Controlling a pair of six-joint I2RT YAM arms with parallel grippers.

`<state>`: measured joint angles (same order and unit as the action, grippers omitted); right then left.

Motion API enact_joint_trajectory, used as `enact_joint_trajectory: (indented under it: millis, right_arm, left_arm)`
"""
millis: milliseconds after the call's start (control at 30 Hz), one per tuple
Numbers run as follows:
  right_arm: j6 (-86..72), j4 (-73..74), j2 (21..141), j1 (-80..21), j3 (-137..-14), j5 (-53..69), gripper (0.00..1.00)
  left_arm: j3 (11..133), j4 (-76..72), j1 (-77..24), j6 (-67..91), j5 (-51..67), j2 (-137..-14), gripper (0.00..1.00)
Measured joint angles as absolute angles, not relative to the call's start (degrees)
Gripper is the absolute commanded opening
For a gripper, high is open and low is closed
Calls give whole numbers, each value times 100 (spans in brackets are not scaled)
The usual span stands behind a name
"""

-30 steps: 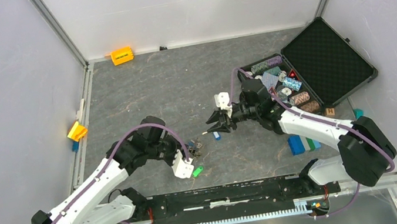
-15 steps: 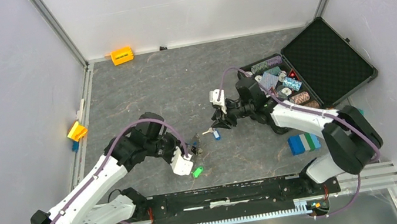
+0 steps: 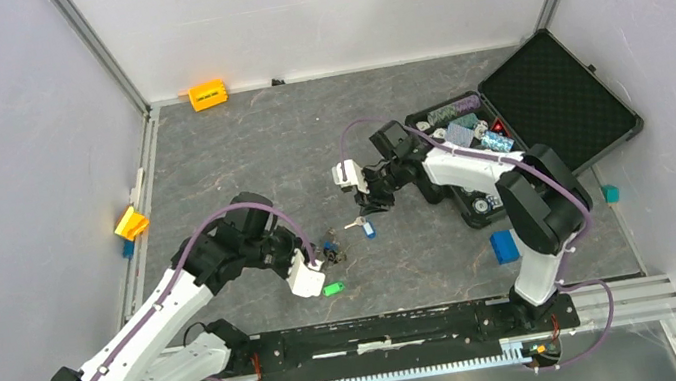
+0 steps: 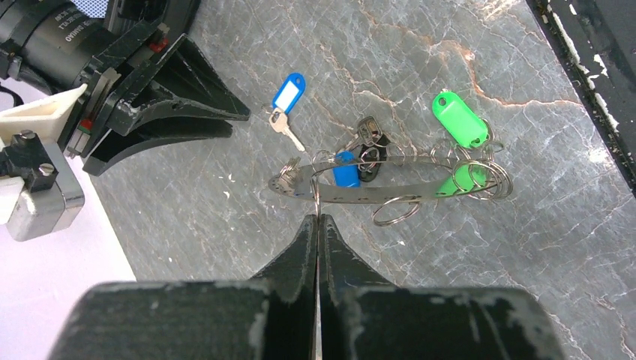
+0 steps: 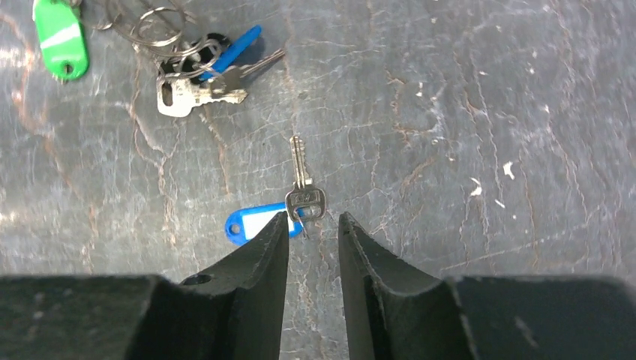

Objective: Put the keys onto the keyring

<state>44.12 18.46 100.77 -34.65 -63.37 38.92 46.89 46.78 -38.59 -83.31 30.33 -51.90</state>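
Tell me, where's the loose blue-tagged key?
Right wrist view: the blue-tagged key lies on the grey table just beyond the right gripper and its parted fingertips, on the right-arm side of the keyring held by the left gripper.

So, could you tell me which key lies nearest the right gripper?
The lone blue-tagged key, just ahead of the right gripper; the other keys bunch at the keyring.

Table centre: the thin silvery-grey metal keyring (image 4: 390, 196), pinched in the left gripper (image 4: 316, 223), sits beside a cluster of small silver tagged keys (image 5: 191, 91). To its right, a loose silver key with blue plastic tag (image 5: 304, 196) lies under the right gripper's (image 5: 313, 225) parted tips. An open black case (image 3: 559, 107) stands far right.
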Motion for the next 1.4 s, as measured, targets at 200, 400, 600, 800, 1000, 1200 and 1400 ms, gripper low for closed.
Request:
enact_joint_trajectory:
  millis: [200,400,600,800,1000,1200,1400]
  right_arm:
    - [5815,3039,10595,-3463,-7022,4045,35]
    - [6547,3662,10895,-3448,-7089,3988,34]
    - [6729,3736,10938,-3444,-7091,3905,34]
    - [6764,3739,10938,-3444,-7144,3835,34]
    - [6792,3732,10936,-3435,-7218,3774,35]
    - [6840,3734,10938,-3433,-7380,3728,35]
    - [6851,3736,11015,-3433,-7404,3745,34]
  left_arm:
    - [4654,4668,-3859,-8285,3057,-5190,2]
    - [4652,4665,-3859,-8274,3057,-5192,2]
    - [4652,4665,-3859,-8272,3057,-5196,2]
    - [4652,4665,-3857,-8272,3057,-5221,2]
    - [4652,4663,-3857,-8272,3059,-5258,2]
    - [4652,4665,-3857,-8270,3059,-5260,2]
    - [4652,4665,-3857,-8270,3059,-5264,2]
